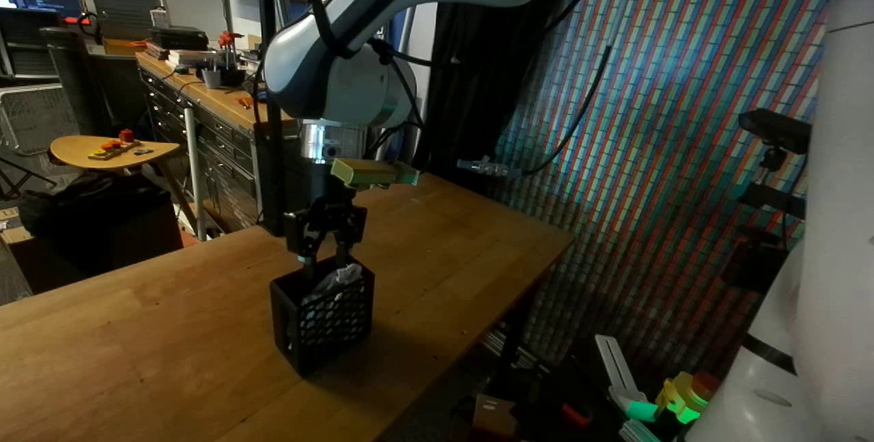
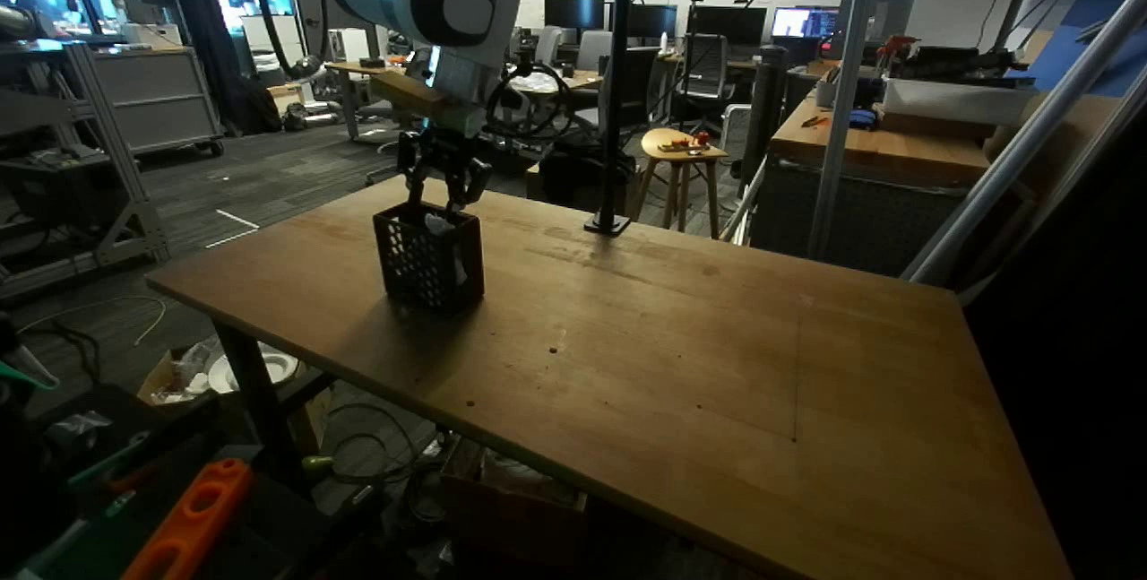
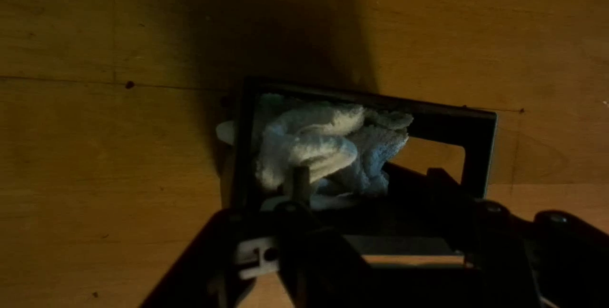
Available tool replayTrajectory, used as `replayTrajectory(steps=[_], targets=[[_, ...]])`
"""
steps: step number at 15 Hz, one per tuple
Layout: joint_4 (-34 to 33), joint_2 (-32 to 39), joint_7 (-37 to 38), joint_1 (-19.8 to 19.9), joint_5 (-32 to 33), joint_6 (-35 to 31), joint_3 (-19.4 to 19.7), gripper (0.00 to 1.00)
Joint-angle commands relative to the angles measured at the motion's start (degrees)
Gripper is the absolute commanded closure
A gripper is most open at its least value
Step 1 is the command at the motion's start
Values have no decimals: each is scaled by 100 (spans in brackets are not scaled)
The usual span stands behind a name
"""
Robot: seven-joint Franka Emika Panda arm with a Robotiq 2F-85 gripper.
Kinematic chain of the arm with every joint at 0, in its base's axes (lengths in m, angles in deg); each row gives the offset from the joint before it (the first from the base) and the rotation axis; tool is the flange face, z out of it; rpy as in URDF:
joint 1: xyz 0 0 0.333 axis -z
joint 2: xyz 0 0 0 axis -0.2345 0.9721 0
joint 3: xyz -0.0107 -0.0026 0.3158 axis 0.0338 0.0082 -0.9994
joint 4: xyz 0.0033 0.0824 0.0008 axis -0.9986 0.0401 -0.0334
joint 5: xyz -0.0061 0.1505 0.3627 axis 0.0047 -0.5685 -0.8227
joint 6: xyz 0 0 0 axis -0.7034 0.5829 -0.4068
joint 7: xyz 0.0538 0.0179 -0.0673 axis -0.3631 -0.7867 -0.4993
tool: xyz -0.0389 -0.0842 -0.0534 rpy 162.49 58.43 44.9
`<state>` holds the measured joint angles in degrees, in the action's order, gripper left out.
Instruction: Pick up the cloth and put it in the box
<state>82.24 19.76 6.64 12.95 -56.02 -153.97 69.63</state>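
Observation:
The crumpled pale cloth (image 3: 328, 132) lies inside the black lattice-sided box (image 3: 456, 114), bunched toward one end of it. A small pale bit shows just outside the box wall at that end in the wrist view. In an exterior view, part of the cloth (image 1: 343, 277) pokes up at the rim of the box (image 1: 287, 322). My gripper (image 3: 369, 179) points down at a slight tilt, its fingertips at the mouth of the box and well apart. One finger (image 3: 300, 182) is against or just above the cloth; the opposite finger is over the bare end of the box. Nothing is clamped between them.
The box stands on a wooden table (image 2: 681, 338), near one end. A black post (image 2: 609, 159) rises from the table's far edge. A stool (image 2: 681, 145) and a drawer cabinet (image 1: 205, 128) stand beyond. A patterned curtain (image 1: 649, 121) hangs past the table end.

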Motion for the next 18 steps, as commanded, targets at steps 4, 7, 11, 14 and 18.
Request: replayTrajectory(steps=[4,7,11,14,18], targets=[[-194,-238,69,-23,340,384,47,54],[-349,-250,90,-43,513,521,54,83],[-412,-251,94,-45,635,601,61,98],[-338,-248,72,-31,797,615,96,93],[-253,-231,13,11,964,586,161,92]])
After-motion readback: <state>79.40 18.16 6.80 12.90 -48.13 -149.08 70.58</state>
